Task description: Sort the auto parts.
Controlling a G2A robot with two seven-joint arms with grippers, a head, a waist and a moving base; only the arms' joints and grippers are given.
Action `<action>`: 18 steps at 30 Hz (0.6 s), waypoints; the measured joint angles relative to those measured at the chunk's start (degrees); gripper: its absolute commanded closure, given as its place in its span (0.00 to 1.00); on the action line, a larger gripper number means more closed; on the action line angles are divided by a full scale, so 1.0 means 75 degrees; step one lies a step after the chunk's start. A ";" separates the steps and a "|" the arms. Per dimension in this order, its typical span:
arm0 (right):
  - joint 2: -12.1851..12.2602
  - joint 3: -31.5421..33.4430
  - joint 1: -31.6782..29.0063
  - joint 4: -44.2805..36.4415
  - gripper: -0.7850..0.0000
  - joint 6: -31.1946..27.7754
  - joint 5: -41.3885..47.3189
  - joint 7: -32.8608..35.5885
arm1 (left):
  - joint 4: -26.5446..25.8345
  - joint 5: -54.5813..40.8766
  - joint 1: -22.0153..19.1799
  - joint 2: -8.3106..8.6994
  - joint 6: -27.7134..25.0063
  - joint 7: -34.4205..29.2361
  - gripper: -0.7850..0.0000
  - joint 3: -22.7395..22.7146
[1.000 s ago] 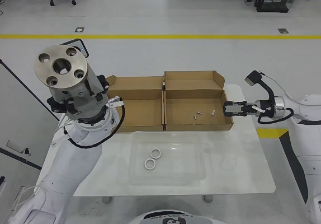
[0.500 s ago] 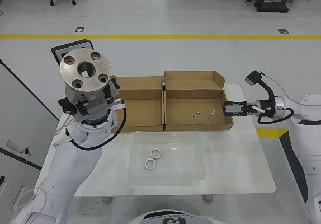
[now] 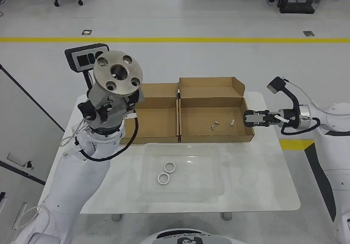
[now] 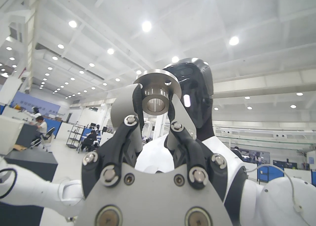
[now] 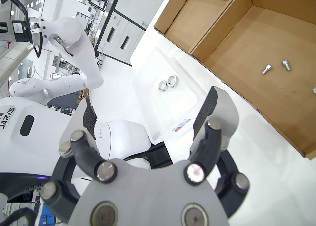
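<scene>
My left gripper [image 4: 153, 103] is shut on the hub of a round metal flange [image 4: 158, 77] with bolt holes, held high and facing up. In the top view the flange [image 3: 117, 71] hangs over the table's back left, next to the left cardboard box [image 3: 157, 125]. Beside the right edge of the right cardboard box [image 3: 199, 131], my right gripper [image 3: 248, 118] stands open and holds nothing [image 5: 150, 99]. Three bolts [image 3: 214, 127] [image 5: 267, 68] lie in that box. Two metal rings [image 3: 169, 166] [image 5: 171, 79] sit in the clear tray [image 3: 202, 180].
The two open cardboard boxes stand side by side at the back of the white table [image 3: 260, 177]. The clear tray lies in front of them, mid-table. A light grey cabinet [image 3: 4, 122] stands left of the table.
My left arm has carried the flange to the right and farther back, from over the table's left edge toward the left box. The right arm has kept still.
</scene>
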 measured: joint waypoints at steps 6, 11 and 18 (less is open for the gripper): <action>0.0000 0.0000 0.0000 0.0000 0.00 0.0000 0.0000 0.0000 | 0.0184 0.0950 0.0101 -0.0015 0.0693 0.0876 1.00 -0.0228; 0.0000 0.0000 0.0000 0.0000 0.00 0.0000 0.0000 0.0000 | 0.0594 0.2192 -0.0278 -0.0015 0.1691 0.1222 1.00 -0.0265; 0.0000 0.0000 0.0000 0.0000 0.00 0.0000 0.0000 0.0000 | 0.0963 0.4082 -0.0693 0.0058 0.2918 0.0955 1.00 -0.0370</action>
